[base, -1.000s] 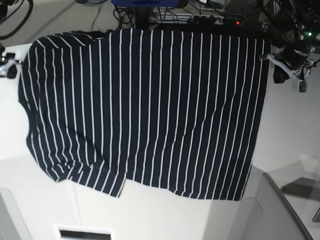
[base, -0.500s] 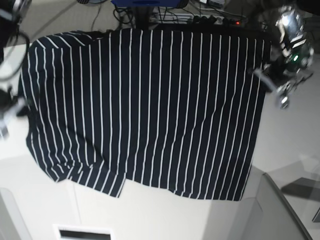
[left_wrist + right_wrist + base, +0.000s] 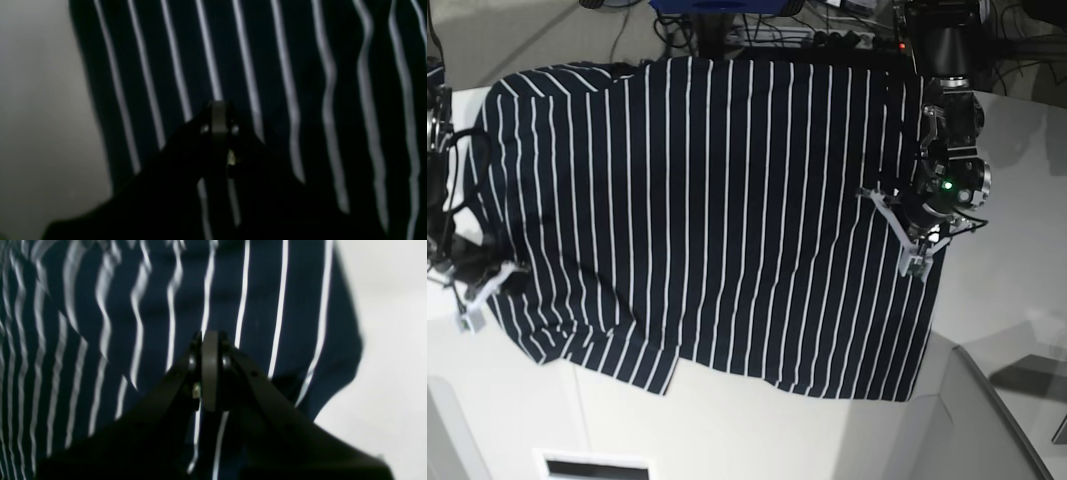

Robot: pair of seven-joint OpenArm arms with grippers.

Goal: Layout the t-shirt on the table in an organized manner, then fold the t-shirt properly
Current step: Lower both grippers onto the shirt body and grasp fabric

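The t-shirt (image 3: 717, 220) is lying spread flat across the desk (image 3: 1007, 260), stripes running near-to-far in the base view; its near hem is sitting uneven, with a notch where the fabric steps back; the far edge is reaching the desk's far rim. Right gripper (image 3: 209, 340) is positioned over the shirt close to its edge, jaws pressed together; whether cloth is pinched between them cannot be told; pale desk is showing just beside the fabric there. In the base view this arm (image 3: 477, 285) is sitting at the shirt's left border. Left gripper (image 3: 218, 110) is hovering over the striped cloth near its edge, jaws likewise closed; nothing visibly held. Its arm (image 3: 937, 190) is overlapping the shirt's right side, a green light glowing on it.
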